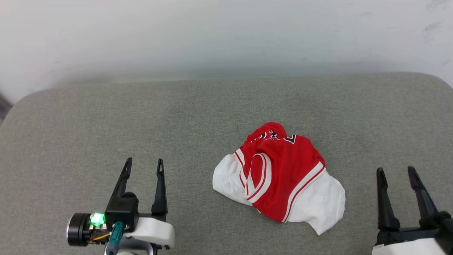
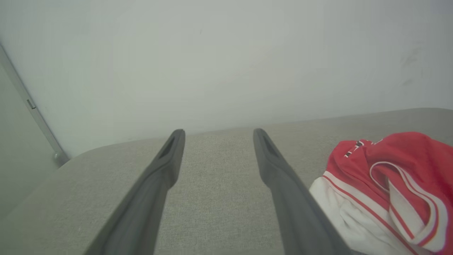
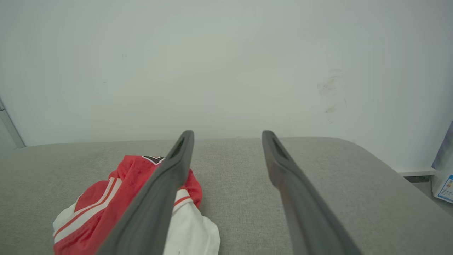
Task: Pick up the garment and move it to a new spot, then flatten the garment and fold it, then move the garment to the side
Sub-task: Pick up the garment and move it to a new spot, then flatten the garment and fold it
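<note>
The garment (image 1: 279, 177), red with white sleeves and striped trim, lies crumpled in a heap right of centre on the grey cushioned surface (image 1: 198, 117). Bits of black print show at its far edge. My left gripper (image 1: 144, 163) stands open at the lower left, well apart from the heap, nothing between its fingers. At the lower right my right gripper (image 1: 395, 171) is open too, just right of the heap. In the left wrist view the garment (image 2: 385, 191) lies right of my open left gripper (image 2: 218, 131). The right wrist view has the garment (image 3: 106, 202) left of my open right gripper (image 3: 228, 133).
A pale wall (image 1: 226, 39) rises behind the cushioned surface. The surface's corners are rounded at the far left (image 1: 24, 102) and far right (image 1: 439, 79). A blue-and-white package (image 3: 444, 170) stands off the surface at the far right in the right wrist view.
</note>
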